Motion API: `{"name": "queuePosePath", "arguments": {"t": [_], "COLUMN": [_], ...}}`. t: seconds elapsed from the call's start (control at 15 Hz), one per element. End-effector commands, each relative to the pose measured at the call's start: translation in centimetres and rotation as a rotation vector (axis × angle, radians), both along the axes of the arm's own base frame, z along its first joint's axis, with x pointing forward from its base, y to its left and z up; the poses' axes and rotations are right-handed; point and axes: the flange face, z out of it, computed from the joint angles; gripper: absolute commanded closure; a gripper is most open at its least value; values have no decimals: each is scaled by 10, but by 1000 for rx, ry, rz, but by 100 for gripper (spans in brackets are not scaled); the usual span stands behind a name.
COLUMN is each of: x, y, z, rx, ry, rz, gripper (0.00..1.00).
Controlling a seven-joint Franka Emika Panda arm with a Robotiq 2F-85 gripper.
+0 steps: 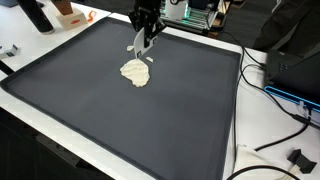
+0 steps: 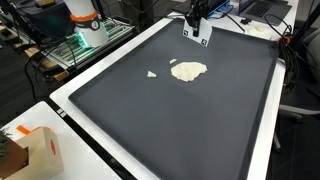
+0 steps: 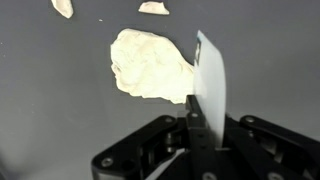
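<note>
My gripper (image 3: 203, 128) is shut on a thin white flat scraper blade (image 3: 211, 80) that sticks out ahead of the jaws. It hangs above a dark grey mat, just beside a flattened lump of pale cream dough (image 3: 148, 64). The dough shows in both exterior views (image 1: 135, 72) (image 2: 188, 71), with the gripper (image 1: 145, 40) (image 2: 198, 28) and its blade (image 1: 141, 43) (image 2: 197, 33) above and just beyond it. Small dough scraps (image 3: 153, 8) (image 3: 62, 7) lie past the lump; one scrap (image 2: 152, 73) lies apart from it.
The dark mat (image 1: 120, 110) (image 2: 180, 120) lies on a white table. An orange-and-white box (image 2: 35, 150) stands at one corner. An orange-and-white object (image 2: 85, 20), cables (image 1: 280, 130) and electronics ring the table edges.
</note>
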Motion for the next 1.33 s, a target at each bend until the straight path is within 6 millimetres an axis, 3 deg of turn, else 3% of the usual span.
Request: {"name": "queuePosePath", "arguments": {"t": [0.0,0.8,1.27], "x": [19,68,67], "y": [-6,-13,-12], "z": [-26,-95,-123], "rx": [-11,-18,33], "ry": [24,46,14], "rz": [17,96,119], "gripper": [99,99,99]}}
